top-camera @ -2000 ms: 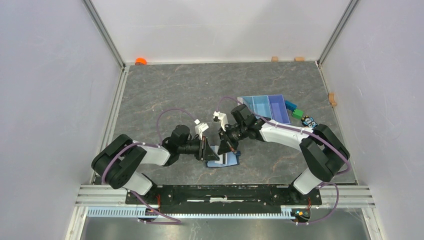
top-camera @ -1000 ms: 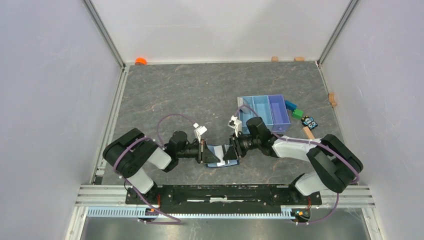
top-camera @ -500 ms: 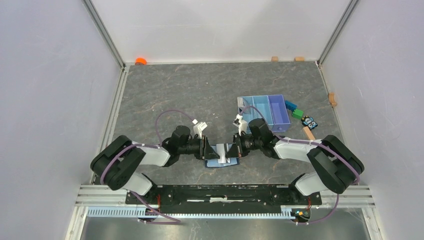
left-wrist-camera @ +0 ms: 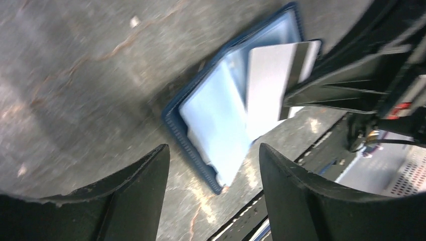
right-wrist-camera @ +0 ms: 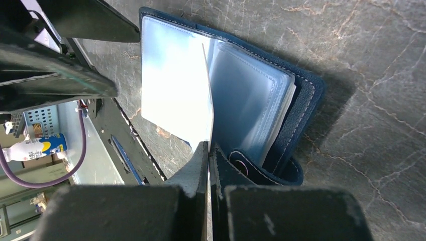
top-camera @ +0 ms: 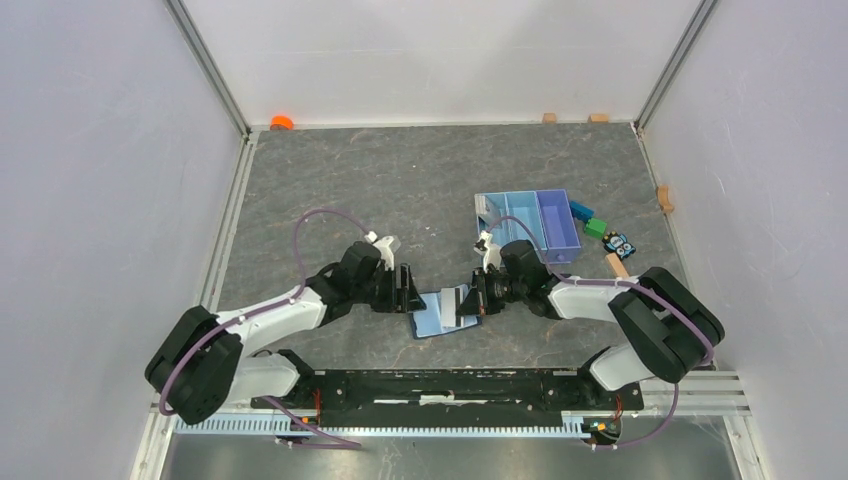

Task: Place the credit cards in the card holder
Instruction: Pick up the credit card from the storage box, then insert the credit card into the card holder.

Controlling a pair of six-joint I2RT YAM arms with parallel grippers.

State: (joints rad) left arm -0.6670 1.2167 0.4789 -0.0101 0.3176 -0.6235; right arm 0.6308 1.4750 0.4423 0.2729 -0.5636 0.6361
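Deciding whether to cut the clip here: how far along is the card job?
Done: the card holder lies open. In hand: the right gripper is shut on a credit card, held over its pockets and not visibly seated. The left gripper is open and empty beside it. Left: slide that card in and release. Whether other cards are stowed, I cannot tell.

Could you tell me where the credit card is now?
Top view, centre-front: the credit card is pinched in the right gripper, over the open card holder.

Left hand (left-wrist-camera: 212,150) agape, right hand (right-wrist-camera: 208,150) pinched tight (both low, face to face)
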